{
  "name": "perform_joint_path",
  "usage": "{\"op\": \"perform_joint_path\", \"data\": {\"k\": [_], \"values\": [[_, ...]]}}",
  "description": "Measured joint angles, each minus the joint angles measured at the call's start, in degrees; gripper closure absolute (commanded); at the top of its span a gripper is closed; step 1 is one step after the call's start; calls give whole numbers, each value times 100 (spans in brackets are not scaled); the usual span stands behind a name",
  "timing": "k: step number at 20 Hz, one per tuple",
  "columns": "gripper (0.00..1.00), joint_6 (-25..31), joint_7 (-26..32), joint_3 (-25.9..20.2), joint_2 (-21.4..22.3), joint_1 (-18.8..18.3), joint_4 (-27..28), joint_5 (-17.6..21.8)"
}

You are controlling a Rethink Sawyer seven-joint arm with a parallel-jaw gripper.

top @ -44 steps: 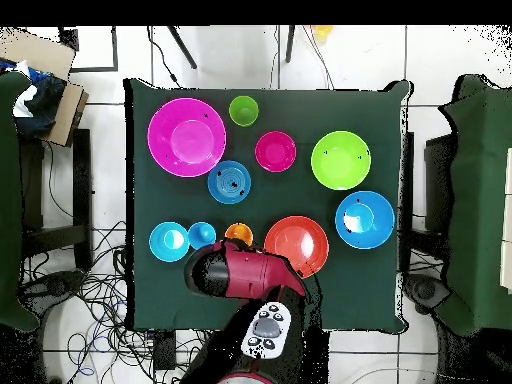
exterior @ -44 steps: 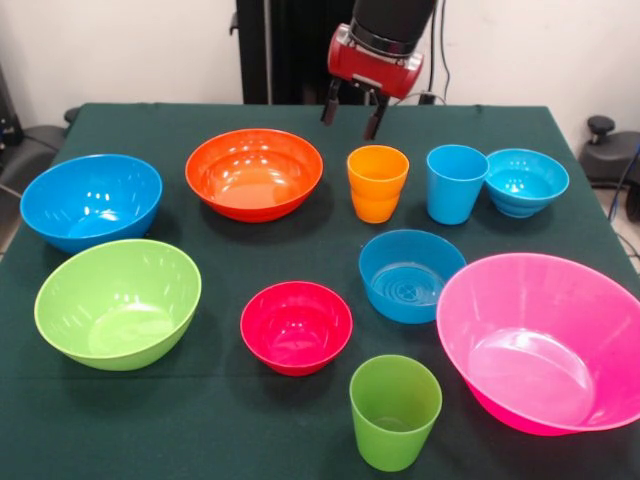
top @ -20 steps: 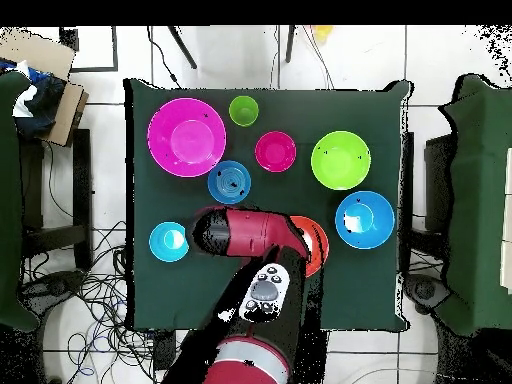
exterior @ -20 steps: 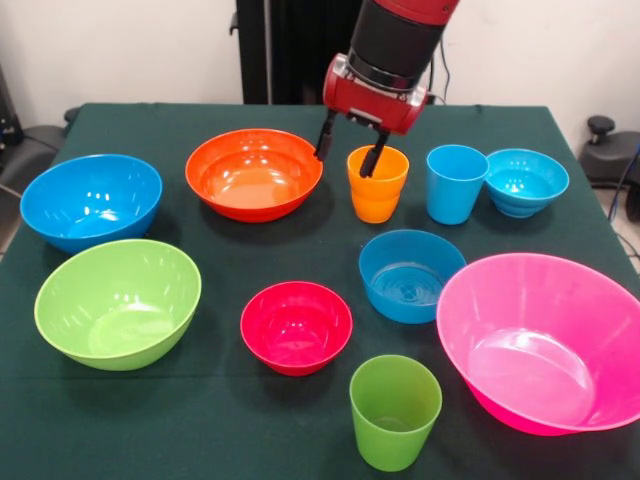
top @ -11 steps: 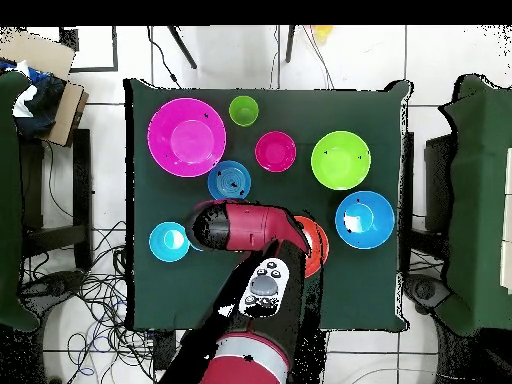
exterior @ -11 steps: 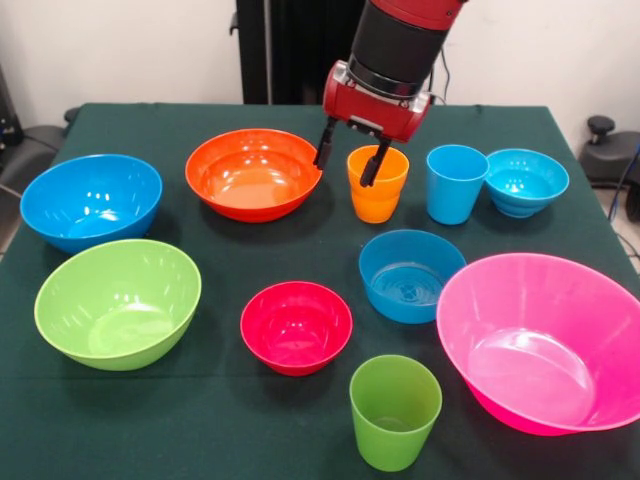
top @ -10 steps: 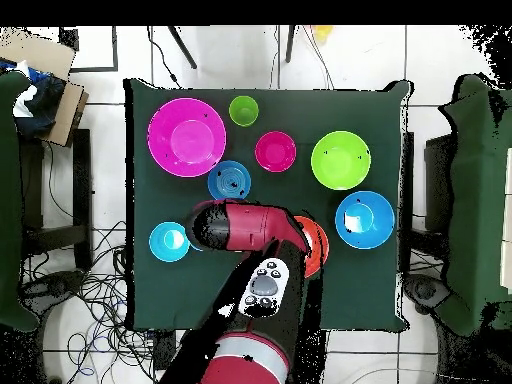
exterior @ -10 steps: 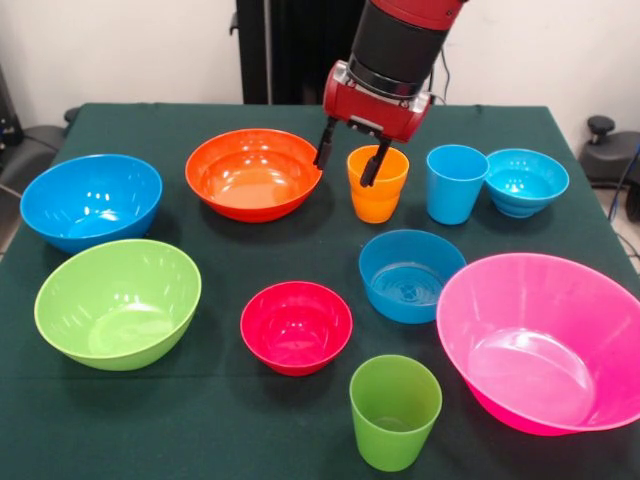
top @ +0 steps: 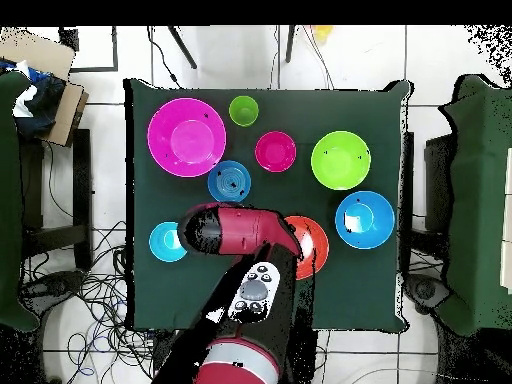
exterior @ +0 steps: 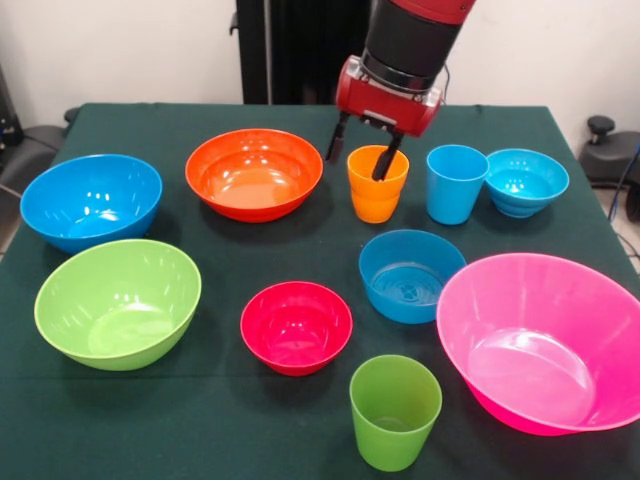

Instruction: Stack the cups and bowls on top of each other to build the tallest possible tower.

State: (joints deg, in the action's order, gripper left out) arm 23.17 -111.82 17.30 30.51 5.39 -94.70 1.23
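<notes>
So far nothing stacked: all ten pieces separate on table [exterior: 200,250]. Your gripper [exterior: 362,160] open, hovering above orange cup [exterior: 377,190]. Cup at 12 o'clock from medium blue bowl [exterior: 410,275]. Whole tower remains to be built.

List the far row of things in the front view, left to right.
Large blue bowl → orange bowl → orange cup, with the claw hovering above it → light blue cup → turquoise bowl.
</notes>
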Motion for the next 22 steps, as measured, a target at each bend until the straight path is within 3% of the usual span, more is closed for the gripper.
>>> {"op": "perform_joint_path", "data": {"k": [22], "values": [[0, -1, 0, 25, 516, -112, -823, -1]]}}
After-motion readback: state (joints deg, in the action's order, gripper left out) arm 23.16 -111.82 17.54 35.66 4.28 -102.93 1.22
